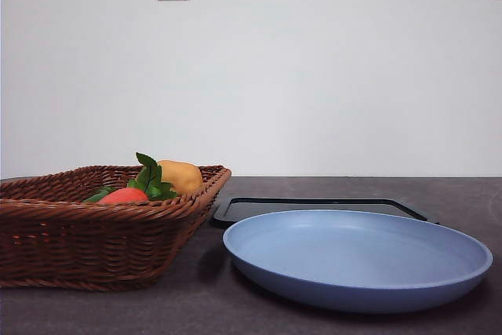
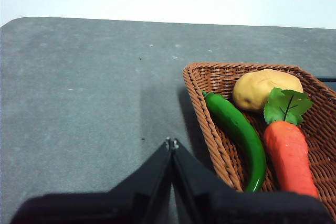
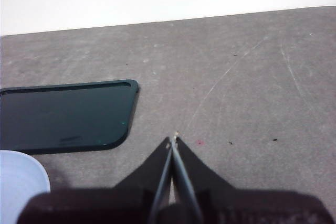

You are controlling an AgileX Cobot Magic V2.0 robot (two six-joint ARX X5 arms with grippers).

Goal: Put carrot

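From the front I see only a bit of the carrot (image 1: 123, 194) over the basket (image 1: 94, 249) rim. It lies in the basket between the potato (image 2: 265, 88) and green pepper (image 2: 239, 135). My left gripper (image 2: 171, 143) is pinched closed, holding nothing, beside the basket. My right gripper (image 3: 174, 140) is closed too, near the dark tray (image 3: 63, 115).

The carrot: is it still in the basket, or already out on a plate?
In. The carrot lies in the wicker basket beside the green pepper and potato; the blue plate is bare.
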